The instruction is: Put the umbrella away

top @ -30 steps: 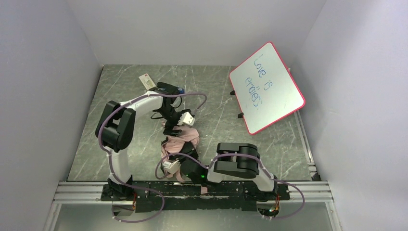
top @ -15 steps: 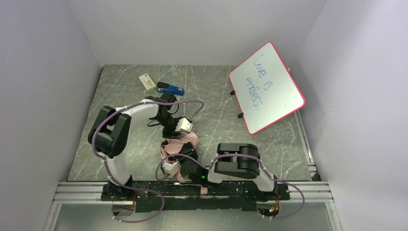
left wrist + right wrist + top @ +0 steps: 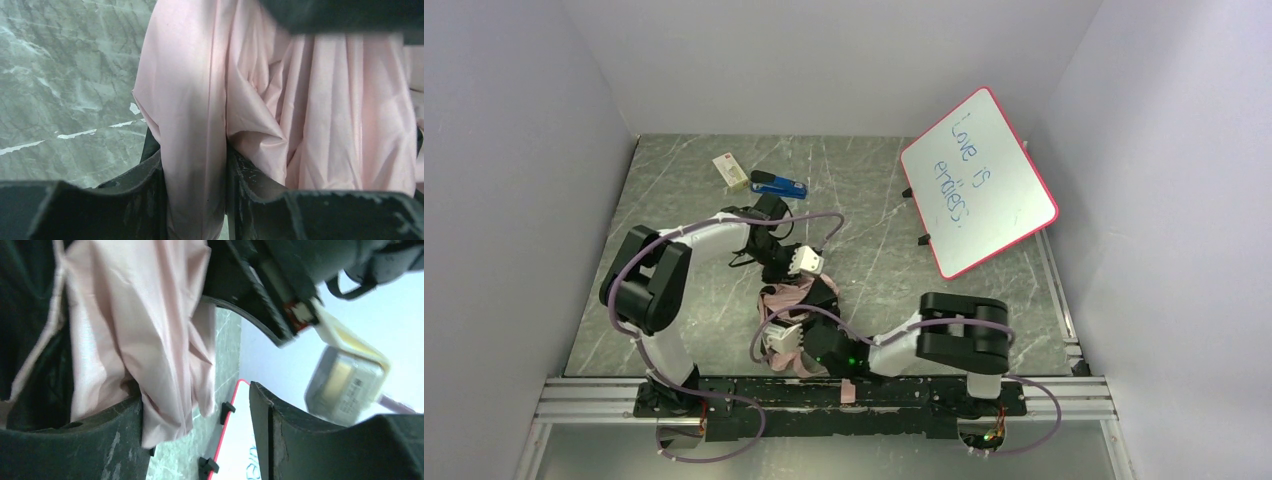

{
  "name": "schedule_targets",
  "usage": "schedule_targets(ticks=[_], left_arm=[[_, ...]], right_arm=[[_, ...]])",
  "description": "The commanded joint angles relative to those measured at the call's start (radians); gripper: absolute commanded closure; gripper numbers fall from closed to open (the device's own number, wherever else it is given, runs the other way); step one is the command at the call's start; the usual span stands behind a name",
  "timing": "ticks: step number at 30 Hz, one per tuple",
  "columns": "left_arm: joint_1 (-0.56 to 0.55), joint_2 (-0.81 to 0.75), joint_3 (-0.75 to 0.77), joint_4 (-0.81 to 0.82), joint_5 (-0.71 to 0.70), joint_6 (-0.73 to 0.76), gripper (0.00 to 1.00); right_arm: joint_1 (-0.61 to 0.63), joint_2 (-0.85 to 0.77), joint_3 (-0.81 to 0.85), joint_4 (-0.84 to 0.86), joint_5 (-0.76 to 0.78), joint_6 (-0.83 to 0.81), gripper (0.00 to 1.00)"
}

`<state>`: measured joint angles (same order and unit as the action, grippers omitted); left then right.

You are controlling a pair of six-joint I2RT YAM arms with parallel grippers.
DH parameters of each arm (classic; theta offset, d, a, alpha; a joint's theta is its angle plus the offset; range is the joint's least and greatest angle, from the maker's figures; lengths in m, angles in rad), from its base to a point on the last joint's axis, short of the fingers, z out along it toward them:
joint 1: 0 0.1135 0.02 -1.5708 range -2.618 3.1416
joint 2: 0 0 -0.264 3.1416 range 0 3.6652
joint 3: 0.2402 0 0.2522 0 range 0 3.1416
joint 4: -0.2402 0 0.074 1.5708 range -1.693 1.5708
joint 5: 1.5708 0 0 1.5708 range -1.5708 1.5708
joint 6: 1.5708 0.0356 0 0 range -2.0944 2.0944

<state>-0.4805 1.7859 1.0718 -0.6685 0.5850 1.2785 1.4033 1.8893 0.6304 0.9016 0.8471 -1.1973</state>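
Left wrist: left jaws pinch an umbrella (image 3: 200, 125) fold; right jaws gape, fabric partly between them.

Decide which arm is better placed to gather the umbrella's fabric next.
Left, probably: the left hand pinches a fold of the pale pink fabric umbrella; the right hand is open, with fabric merely beside it.

My left claw (image 3: 195, 195) and right claw (image 3: 195, 440) crowd each other over the umbrella (image 3: 794, 298). I have free surface (image 3: 879, 265) between it and the whiteboard (image 3: 977, 180). The stapler (image 3: 779, 185) and small box (image 3: 729, 168) block the far left, and the left arm (image 3: 649, 280) bars the near left.
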Motion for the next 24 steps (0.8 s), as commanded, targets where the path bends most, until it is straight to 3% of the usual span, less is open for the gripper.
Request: schedule_targets(ticks=[1,7,10,15,20,24], left_arm=[[-0.006,0.023,-0.085,0.022,-0.116,-0.052,0.66],[-0.004,-0.008,-0.092,0.084,-0.109,-0.119,0.7],[-0.004,-0.028,-0.11,0.141,-0.113,-0.149,0.81],[-0.004,-0.057,-0.124,0.207,-0.107,-0.19,0.88],[-0.004,-0.061,-0.123,0.248,-0.101,-0.223,0.95],[-0.014,-0.085,-0.141,0.294,-0.108,-0.241,0.95]], right_arm=[[0.028,-0.153,-0.023,-0.208,0.057,0.255,0.34],[0.118,-0.319,-0.081,-0.395,0.107,0.632,0.32],[0.136,-0.439,-0.117,-0.42,0.119,0.827,0.32],[0.125,-0.641,-0.19,-0.421,0.079,1.044,0.32],[-0.068,-0.816,-0.202,-0.527,-0.085,1.251,0.33],[-0.338,-0.932,-0.218,-0.563,-0.457,1.351,0.33]])
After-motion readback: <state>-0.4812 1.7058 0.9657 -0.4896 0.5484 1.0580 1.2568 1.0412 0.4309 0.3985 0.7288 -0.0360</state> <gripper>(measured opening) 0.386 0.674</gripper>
